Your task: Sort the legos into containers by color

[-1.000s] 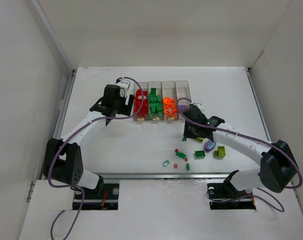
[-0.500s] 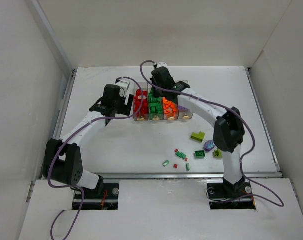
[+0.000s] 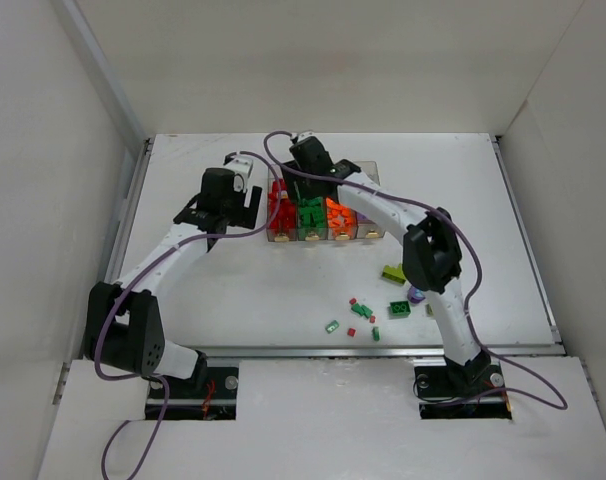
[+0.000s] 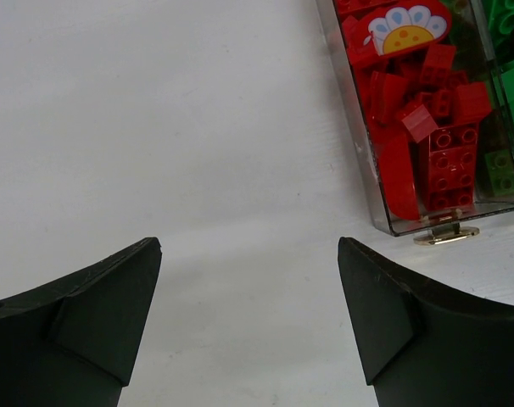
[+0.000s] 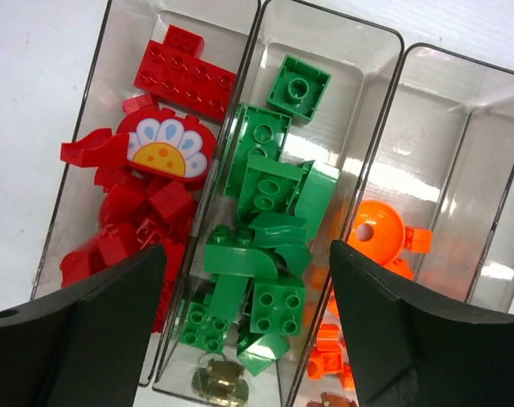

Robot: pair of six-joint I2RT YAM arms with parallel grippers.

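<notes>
The containers (image 3: 373, 230) are clear bins joined in a row at mid-table. Going by the right wrist view, one holds red legos (image 5: 155, 182), the one beside it green legos (image 5: 265, 254), and another orange legos (image 5: 377, 231). My right gripper (image 3: 309, 186) hangs open over the green bin (image 5: 247, 280), with nothing between its fingers. My left gripper (image 3: 226, 215) stands open over bare table just left of the red bin (image 4: 248, 288). Loose legos lie nearer the arms: a lime piece (image 3: 393, 272), a green brick (image 3: 399, 309), a purple piece (image 3: 416, 294) and small red and green bits (image 3: 361, 310).
White walls close in the table on the left, right and back. A brass-coloured dot (image 4: 446, 235) sits at the near end of the red bin. The right arm arches over the orange bin and the bin to its right.
The right arm has swung from the loose legos near the front up to the green bin, and its jaws have gone from shut to open. The left arm has barely moved.
</notes>
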